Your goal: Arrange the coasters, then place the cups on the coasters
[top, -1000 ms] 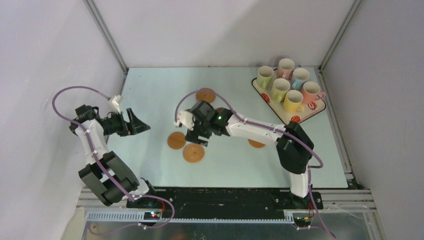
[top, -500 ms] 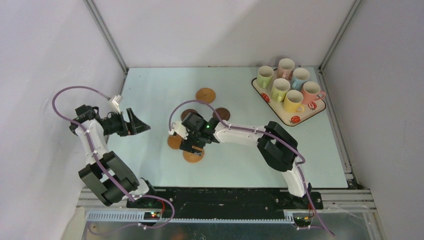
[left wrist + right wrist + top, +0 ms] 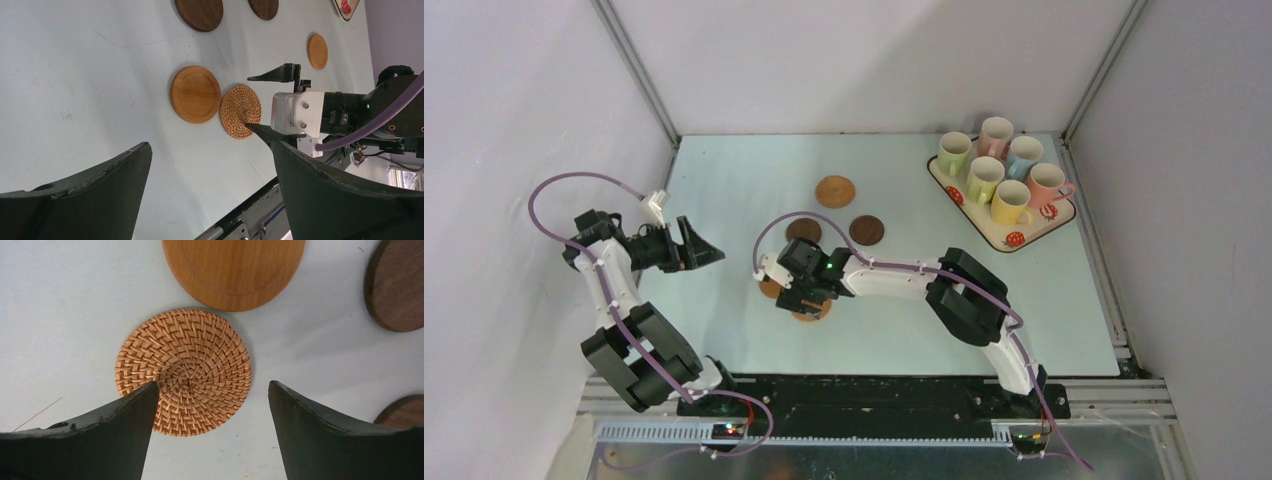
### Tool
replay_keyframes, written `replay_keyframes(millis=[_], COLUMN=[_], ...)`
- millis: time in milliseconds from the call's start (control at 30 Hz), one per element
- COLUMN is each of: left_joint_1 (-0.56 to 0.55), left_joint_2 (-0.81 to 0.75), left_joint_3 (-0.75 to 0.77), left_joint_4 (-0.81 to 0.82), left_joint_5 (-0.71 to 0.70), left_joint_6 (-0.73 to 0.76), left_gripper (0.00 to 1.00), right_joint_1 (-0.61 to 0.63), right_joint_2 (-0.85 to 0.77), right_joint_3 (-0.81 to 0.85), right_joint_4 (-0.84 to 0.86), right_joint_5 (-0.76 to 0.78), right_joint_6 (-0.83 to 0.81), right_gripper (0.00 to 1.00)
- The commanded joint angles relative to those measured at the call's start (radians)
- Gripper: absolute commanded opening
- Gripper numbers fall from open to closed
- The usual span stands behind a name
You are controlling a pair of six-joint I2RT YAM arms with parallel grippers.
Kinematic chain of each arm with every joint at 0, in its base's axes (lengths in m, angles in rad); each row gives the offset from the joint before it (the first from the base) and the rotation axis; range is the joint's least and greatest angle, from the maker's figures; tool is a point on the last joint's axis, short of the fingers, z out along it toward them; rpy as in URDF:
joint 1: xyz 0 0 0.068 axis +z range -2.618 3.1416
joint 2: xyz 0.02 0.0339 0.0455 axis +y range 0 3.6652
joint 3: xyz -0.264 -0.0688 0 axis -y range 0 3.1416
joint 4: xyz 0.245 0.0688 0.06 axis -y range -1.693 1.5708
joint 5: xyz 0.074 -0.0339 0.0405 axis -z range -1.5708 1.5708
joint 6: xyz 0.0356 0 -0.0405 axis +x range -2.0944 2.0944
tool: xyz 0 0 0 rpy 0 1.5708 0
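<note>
Wide-spread tool (image 3: 212, 386) over woven coaster (image 3: 183, 360)

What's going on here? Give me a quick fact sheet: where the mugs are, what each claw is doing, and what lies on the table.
cups: six, all on the tray, none on a coaster
right gripper: open, low over the woven coaster
left gripper: open, empty, off to the left
wooden coaster: right beside the woven one
dark coasters: two, farther back
</note>
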Motion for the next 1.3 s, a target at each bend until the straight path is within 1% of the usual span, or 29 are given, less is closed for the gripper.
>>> replay_keyframes(millis=[0, 233, 400, 833, 1033, 1267], left_joint_1=[0.012, 0.013, 0.011, 0.013, 0.014, 0.014], left_joint_2=[-0.012, -0.005, -0.001, -0.005, -0.007, -0.006], left_joint_3=[0.034, 0.038, 0.040, 0.038, 0.039, 0.039], left_joint_4=[-0.008, -0.016, -0.020, -0.022, -0.022, -0.020], left_joint_5=[0.040, 0.045, 0.047, 0.044, 0.044, 0.045], left_joint_6=[0.026, 0.035, 0.036, 0.036, 0.036, 0.036], left_gripper=[0.98, 0.98, 0.98, 0.98, 0.98, 0.98], right_joint_1=[-0.040, -0.119, -0.142, -0.173, -0.164, -0.168], right_joint_2=[0.022, -0.038, -0.071, -0.116, -0.116, -0.120], right_joint_3=[-0.027, -0.080, -0.129, -0.159, -0.161, -0.136], right_joint_4=[-0.012, -0.036, -0.031, -0.052, -0.037, 0.022], right_joint_5=[0.090, 0.051, 0.042, -0.037, -0.037, 0.051], right_joint_6=[-0.028, -0.035, -0.053, -0.064, -0.069, -0.057], right_gripper=[0.84, 0.83, 0.83, 0.82, 0.82, 0.83])
